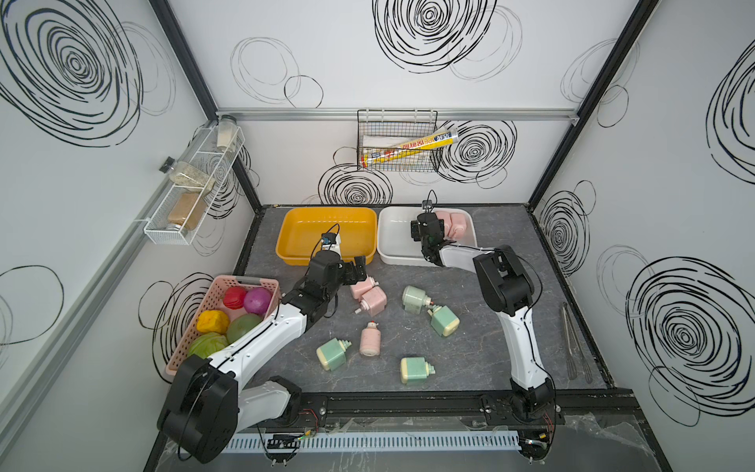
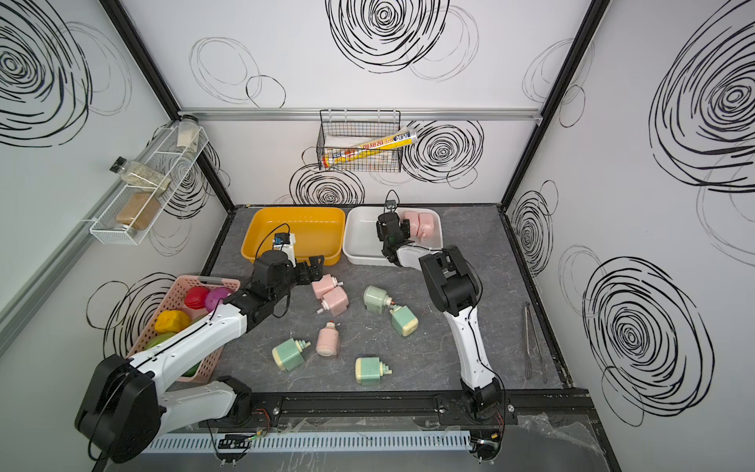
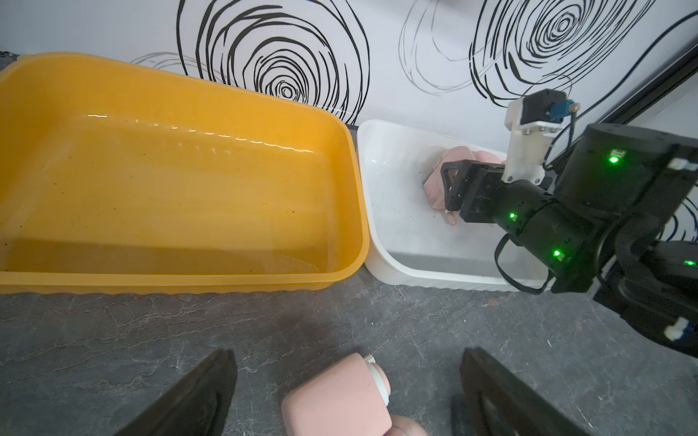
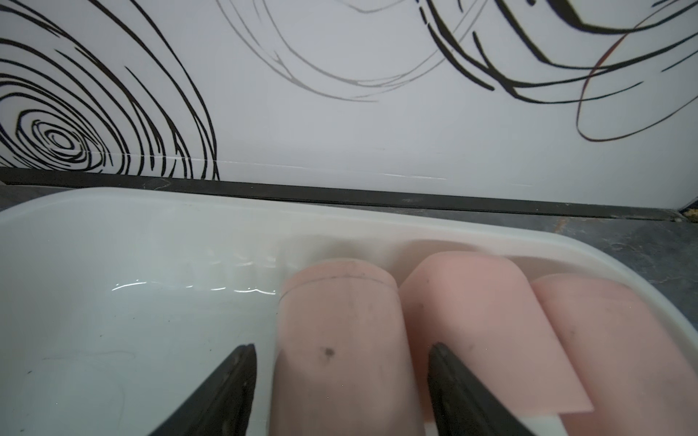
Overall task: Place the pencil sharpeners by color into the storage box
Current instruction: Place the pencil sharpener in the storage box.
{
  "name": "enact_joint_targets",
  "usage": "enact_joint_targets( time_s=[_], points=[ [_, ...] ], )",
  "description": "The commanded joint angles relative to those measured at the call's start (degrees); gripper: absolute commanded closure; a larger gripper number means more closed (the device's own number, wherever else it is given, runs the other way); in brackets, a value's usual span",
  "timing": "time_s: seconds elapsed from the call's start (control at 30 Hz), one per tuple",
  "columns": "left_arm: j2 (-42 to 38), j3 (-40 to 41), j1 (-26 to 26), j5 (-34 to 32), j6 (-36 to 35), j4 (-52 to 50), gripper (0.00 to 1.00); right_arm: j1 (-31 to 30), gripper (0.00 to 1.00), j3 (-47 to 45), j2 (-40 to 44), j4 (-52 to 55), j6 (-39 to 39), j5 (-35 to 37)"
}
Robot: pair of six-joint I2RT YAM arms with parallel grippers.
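Three pink sharpeners [image 4: 472,313] are lying in the white bin [image 1: 396,239], with the right jaws standing parted around one. Three more pink and four green sharpeners [image 1: 414,299] are waiting on the counter [image 1: 470,367]. The left jaws are hovering wide over a pink one [image 3: 336,396], and the yellow bin [image 1: 327,233] is sitting empty.

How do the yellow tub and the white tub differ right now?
The yellow tub is empty, while the white tub holds three pink sharpeners. The yellow tub sits to the robot's left, the white tub to its right. Both are shallow rectangular tubs, side by side at the back of the table.
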State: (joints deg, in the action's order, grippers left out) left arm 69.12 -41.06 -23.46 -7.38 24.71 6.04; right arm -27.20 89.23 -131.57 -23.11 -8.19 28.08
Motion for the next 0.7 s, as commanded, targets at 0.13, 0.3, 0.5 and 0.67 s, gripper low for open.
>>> enact_joint_targets(
  time_s=[0.13,0.3,0.5,0.67],
  points=[
    [0.27,-2.27,0.25,-1.14,-0.01,-1.19,0.01,1.12,0.19,2.62,6.26,11.53,4.25,-9.10],
    [0.31,-2.10,0.18,-1.16,0.37,-1.39,0.01,1.50,0.00,2.61,7.48,17.44,8.49,-9.78],
    [-0.32,-1.84,0.07,-1.05,1.22,-2.21,0.01,2.12,0.00,7.10,4.71,23.12,12.95,-7.03],
    [-1.66,-1.18,0.08,-2.59,1.38,-3.39,0.01,2.08,0.00,15.58,0.00,31.23,16.39,-4.31]
  ],
)
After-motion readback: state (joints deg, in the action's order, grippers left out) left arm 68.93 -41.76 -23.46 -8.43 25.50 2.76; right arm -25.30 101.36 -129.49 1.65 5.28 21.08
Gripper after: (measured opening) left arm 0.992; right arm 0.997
